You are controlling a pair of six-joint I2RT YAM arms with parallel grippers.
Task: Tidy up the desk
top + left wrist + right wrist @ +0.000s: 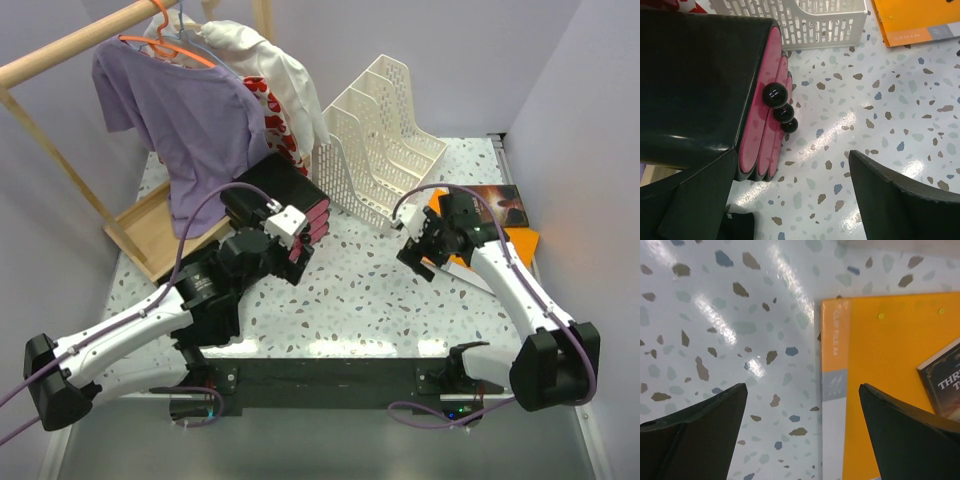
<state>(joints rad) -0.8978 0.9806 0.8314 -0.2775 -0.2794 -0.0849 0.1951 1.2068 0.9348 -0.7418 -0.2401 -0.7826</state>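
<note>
The desk [370,290], a white speckled top, is seen filling the middle and lower part of the top view, with both arm bases at its bottom edge. The left gripper [790,200] is seen spread wide in the left wrist view, nothing between the fingers, only bare desk below the gap. A black drawer unit [695,85] with pink drawer fronts and three black round knobs [781,107] is seen at upper left of that view; its lower corner is overlapped by the left finger, and contact cannot be told. The right gripper [802,430] is also spread, empty, held above the left edge of an orange clip file [880,390] lying flat on the desk. A dark book [942,385] is laid on that file at the right edge of the right wrist view. A white file rack [385,140] is seen standing at upper centre of the top view. A purple T-shirt [190,120] is hung on an orange hanger at upper left, above a wooden rack base [150,225].
</note>
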